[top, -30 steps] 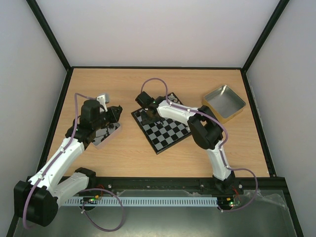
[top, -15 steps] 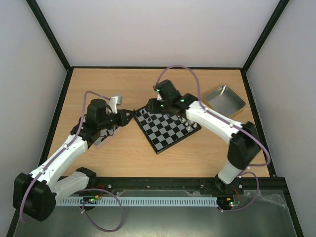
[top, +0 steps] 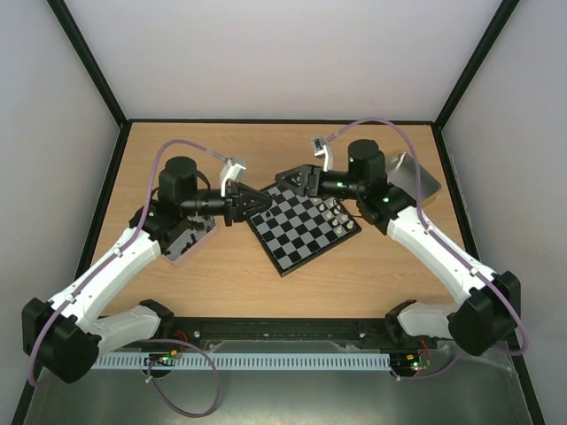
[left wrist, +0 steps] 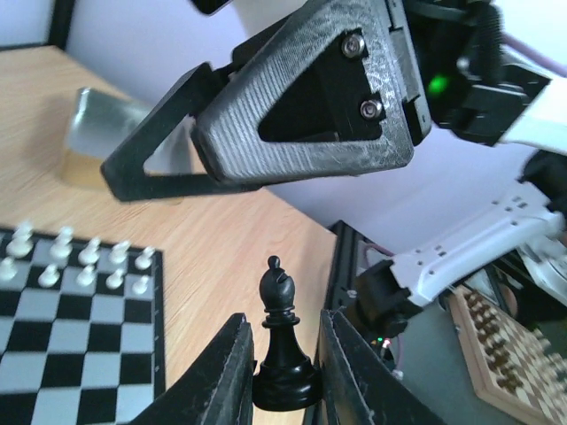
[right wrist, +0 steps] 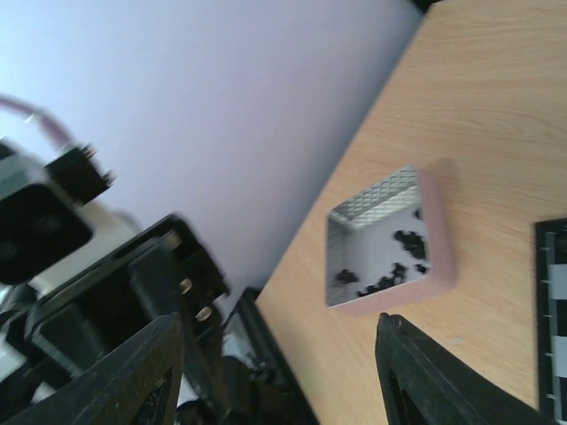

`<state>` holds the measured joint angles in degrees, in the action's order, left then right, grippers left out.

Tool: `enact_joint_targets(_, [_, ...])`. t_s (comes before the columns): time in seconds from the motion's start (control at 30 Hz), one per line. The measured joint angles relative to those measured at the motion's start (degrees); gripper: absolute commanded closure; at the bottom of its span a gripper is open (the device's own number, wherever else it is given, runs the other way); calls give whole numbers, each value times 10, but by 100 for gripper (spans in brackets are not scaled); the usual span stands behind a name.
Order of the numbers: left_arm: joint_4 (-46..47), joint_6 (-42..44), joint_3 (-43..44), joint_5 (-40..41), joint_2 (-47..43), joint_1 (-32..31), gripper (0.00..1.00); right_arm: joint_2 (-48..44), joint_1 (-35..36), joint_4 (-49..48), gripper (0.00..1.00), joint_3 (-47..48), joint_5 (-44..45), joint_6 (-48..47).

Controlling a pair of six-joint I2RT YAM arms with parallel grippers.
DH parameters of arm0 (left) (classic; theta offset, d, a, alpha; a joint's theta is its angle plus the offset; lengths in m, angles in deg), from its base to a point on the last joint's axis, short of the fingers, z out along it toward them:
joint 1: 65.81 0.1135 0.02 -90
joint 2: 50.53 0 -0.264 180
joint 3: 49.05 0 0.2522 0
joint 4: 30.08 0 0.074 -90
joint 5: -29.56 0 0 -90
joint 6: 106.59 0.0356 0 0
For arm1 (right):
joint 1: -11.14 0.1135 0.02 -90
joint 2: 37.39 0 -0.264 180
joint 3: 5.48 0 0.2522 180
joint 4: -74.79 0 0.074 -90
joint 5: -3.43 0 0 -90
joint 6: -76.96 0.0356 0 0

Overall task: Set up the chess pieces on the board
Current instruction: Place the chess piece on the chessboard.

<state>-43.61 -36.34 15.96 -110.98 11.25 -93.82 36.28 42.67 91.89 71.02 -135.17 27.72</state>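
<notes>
A black bishop (left wrist: pixel 277 301) was held upright by its base in the left gripper (left wrist: pixel 285 367), whose fingers were closed tight on it. It was carried at the left corner of the board (top: pixel 301 239) (contact with a square could not be told). The right gripper (right wrist: pixel 275 381) was seen with jaws wide apart and nothing held, hung over the board's far corner and facing the left one. The board was laid at an angle mid-desk. Silvery-white pieces (top: pixel 337 215) were stood in two rows along its right edge. Loose black pieces (right wrist: pixel 390 266) were left in a tin (right wrist: pixel 434 257) near the desk's left edge. A second tin (top: pixel 423 181) was seen toward the far right corner, partly hidden.
</notes>
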Motion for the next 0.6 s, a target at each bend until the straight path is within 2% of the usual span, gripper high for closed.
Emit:
enact_joint_targets(0.27, [3,57,66,-87,29,0,81,-71,-4,-106,62,-64,-101,64])
enact_joint_targets(0.4, [-7,76,79,-104,42,0,81,-76,-5,-143,65,-78,-120,96])
enact_joint_targets(0.6, [-23,95,82,-110,58,-1,82,-76,-5,-168,64,-81,-140,121])
